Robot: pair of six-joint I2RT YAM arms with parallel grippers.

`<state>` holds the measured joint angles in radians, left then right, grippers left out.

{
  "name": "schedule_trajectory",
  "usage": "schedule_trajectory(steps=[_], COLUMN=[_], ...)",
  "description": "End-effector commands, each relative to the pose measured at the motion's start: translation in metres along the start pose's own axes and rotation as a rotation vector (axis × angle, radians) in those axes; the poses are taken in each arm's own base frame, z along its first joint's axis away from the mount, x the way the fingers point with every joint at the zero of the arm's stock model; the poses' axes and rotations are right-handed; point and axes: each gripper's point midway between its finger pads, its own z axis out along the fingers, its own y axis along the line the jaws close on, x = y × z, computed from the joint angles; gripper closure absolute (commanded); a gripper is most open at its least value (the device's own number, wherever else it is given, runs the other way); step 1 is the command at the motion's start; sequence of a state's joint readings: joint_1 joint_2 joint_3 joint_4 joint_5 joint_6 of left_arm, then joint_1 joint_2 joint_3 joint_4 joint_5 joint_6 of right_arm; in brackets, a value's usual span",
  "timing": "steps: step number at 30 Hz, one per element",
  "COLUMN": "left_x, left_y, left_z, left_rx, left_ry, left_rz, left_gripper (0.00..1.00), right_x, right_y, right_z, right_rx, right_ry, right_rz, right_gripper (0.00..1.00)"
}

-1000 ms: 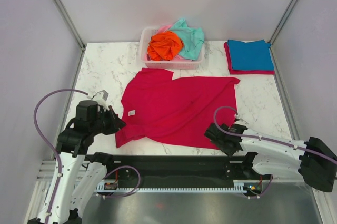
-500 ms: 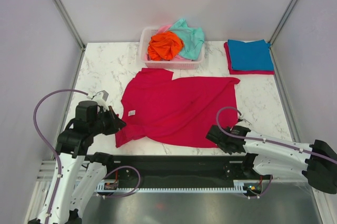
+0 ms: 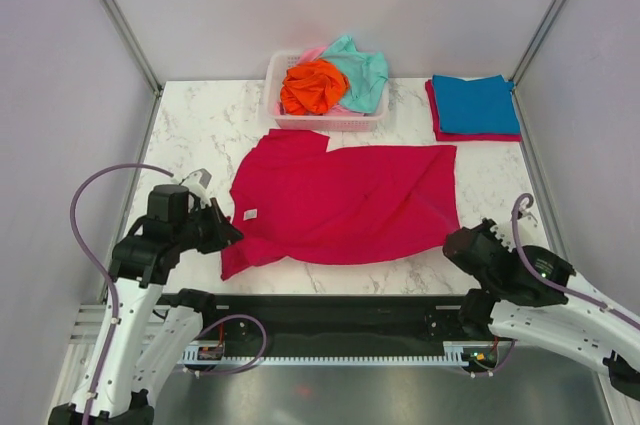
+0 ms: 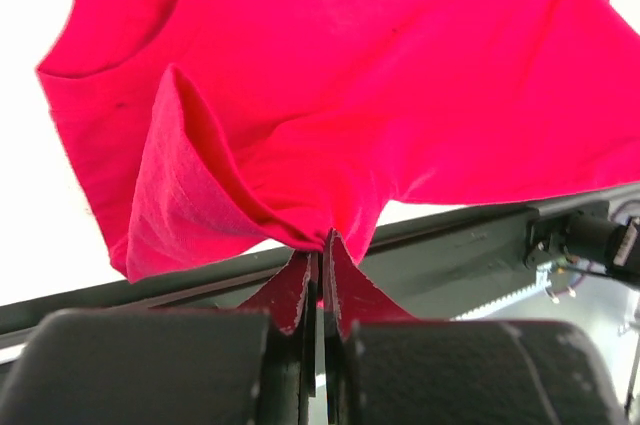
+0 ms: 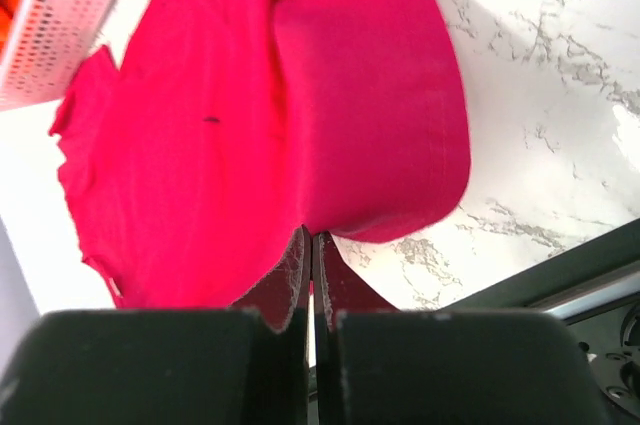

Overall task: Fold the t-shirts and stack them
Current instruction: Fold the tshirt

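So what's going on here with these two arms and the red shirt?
Both arms are working on the red shirt, which lies spread on the table. The left gripper is shut on its near left corner. The right gripper is shut on its near right edge. Each pinches a bit of cloth. The shirt is not folded yet. An orange shirt and a teal shirt sit crumpled in the basket at the far edge, and a folded blue shirt lies at the far right.

A crimson t-shirt (image 3: pixel 345 207) lay mid-frame. At upper centre were an orange t-shirt (image 3: pixel 312 87) and a mint t-shirt (image 3: pixel 365 75), at upper right a blue t-shirt (image 3: pixel 474 103). The table (image 3: pixel 200 125) was white, grey-veined marble.
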<state>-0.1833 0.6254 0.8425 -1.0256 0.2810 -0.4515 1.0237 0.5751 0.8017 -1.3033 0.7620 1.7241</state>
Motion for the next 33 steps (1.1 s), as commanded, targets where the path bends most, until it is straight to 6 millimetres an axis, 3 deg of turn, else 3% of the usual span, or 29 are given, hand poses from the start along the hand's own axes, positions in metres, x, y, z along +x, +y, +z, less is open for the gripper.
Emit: schedule_trajectory(steps=[1,7,12,17,20,22,25,33], left_x=[-0.004,-0.004,-0.014,-0.027,-0.033,-0.037,-0.056,-0.101], left_y=[-0.022,-0.034,-0.035,-0.03,-0.03,-0.031,-0.032,-0.024], left_z=[-0.011,-0.012,-0.007,0.012,0.03,0.038,0.045,0.079], left_rx=[0.096,0.137,0.123,0.064,0.024,0.01,-0.035,-0.149], left_ry=[0.033,0.128,0.146,0.185,0.214,0.219,0.185,0.172], left_rz=[0.068,0.084,0.106,0.162,0.181,0.194,0.226,0.303], left_gripper=[0.98,0.98,0.98,0.98,0.98,0.98,0.98,0.98], right_x=[-0.033,-0.048,-0.047,-0.02,-0.01,-0.007,-0.023,-0.024], right_y=[-0.018,-0.017,-0.01,0.018,0.028,0.025,0.011,0.01], right_z=[-0.014,-0.022,-0.015,0.005,0.018,0.029,0.051,0.085], right_rx=[0.015,-0.048,0.029,0.126,0.164,0.193,0.253,0.312], right_ry=[-0.085,-0.112,-0.152,-0.126,-0.11,-0.083,-0.052,0.038], right_rz=[-0.084,-0.051,-0.223,-0.512,-0.6,-0.627,-0.564,-0.572], right_gripper=[1.0,1.0,1.0,1.0,1.0,1.0,1.0,1.0])
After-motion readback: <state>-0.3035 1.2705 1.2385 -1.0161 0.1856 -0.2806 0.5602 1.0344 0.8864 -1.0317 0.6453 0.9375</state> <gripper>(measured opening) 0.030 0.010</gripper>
